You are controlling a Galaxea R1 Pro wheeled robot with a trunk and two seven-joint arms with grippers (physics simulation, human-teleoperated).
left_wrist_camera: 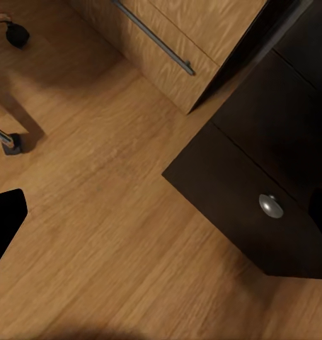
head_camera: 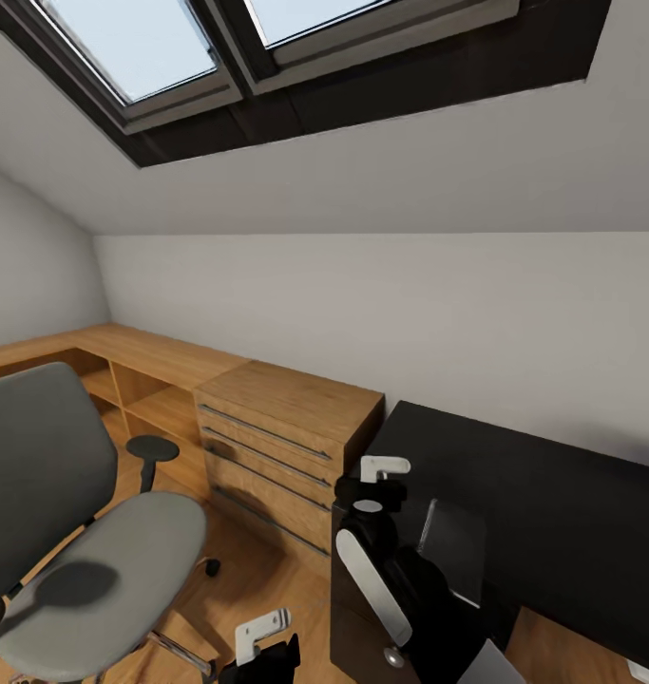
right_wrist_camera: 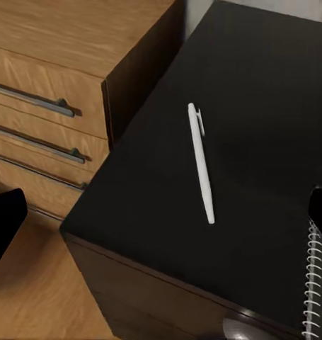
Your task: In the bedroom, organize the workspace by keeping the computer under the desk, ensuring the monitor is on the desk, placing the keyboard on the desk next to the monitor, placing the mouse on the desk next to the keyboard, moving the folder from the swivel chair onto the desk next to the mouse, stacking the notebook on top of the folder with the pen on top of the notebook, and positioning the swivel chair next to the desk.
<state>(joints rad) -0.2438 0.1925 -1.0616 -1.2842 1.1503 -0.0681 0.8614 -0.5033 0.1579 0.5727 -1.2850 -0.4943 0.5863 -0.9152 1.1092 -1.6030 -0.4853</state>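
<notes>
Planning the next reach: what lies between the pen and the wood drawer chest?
Right wrist view: only bare black desk top between the pen and the wood drawer chest.

One pen point(right_wrist_camera: 201, 161), one swivel chair point(head_camera: 86, 560)

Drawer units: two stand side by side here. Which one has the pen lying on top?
The black drawer unit of the desk: the white pen lies on its dark top. The light-wood chest beside it has long bar handles.
</notes>
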